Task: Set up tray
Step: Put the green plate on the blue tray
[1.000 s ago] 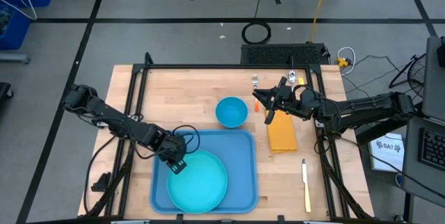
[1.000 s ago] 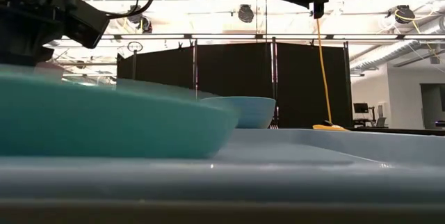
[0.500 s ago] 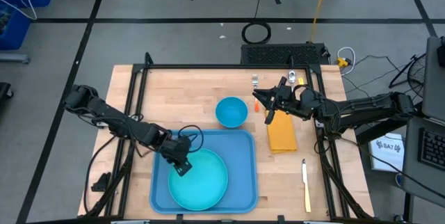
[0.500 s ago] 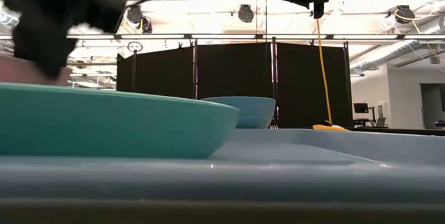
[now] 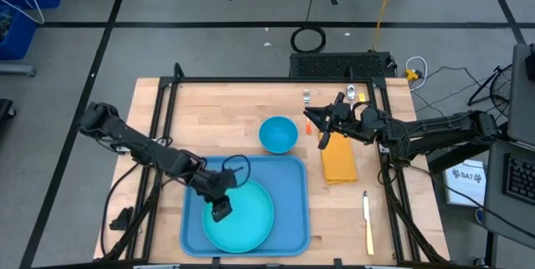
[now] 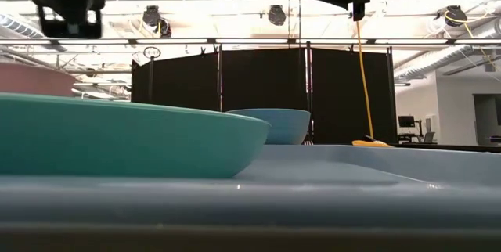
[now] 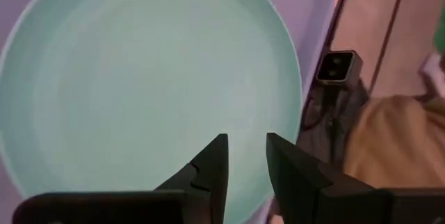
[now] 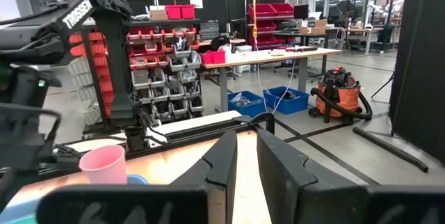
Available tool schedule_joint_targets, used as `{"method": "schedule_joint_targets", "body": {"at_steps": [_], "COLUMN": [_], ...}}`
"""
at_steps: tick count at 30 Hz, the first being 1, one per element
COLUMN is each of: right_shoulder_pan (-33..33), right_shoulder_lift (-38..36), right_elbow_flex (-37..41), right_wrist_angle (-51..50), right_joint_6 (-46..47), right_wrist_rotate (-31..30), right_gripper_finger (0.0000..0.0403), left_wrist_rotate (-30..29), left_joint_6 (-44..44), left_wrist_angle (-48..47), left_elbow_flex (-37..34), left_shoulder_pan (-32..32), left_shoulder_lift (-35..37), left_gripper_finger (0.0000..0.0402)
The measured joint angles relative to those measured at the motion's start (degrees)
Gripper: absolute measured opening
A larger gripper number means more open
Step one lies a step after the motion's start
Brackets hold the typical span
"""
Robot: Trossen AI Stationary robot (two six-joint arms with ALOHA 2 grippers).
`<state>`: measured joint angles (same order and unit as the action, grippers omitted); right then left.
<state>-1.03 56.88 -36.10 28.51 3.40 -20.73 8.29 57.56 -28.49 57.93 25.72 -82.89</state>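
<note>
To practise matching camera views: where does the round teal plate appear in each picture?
High view: plate lies on the tray, bottom centre.
Low view: plate fills the left foreground.
Left wrist view: plate fills most of the picture.
Right wrist view: a sliver of plate at the bottom left edge.
Shared landmark: the left gripper above the plate.

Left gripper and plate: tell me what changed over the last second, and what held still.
The left gripper lifted and moved inward over the teal plate, fingers open. The plate stays flat on the tray. The right gripper, bowl, napkin and knife did not move.
</note>
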Motion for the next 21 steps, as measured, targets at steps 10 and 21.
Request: {"method": "schedule_joint_targets", "body": {"at_steps": [10,21], "right_shoulder_pan": [0.0,0.0], "right_shoulder_lift": [1.7,3.5], "right_elbow_flex": [0.0,0.0], "right_wrist_angle": [2.2,2.6], "right_joint_6": [0.0,1.3], "right_wrist_rotate": [0.0,0.0], "right_gripper_finger": [0.0047,0.0047], "left_wrist_rotate": [-2.1,-5.1], "left_joint_6": [-19.0,-28.8], "left_wrist_angle": [-18.9,-19.5], "left_elbow_flex": [19.0,25.9], "left_shoulder_pan": [-0.3,-1.0], "left_shoulder_lift": [-18.2,-28.7], "left_gripper_finger": [0.001,0.0002]}}
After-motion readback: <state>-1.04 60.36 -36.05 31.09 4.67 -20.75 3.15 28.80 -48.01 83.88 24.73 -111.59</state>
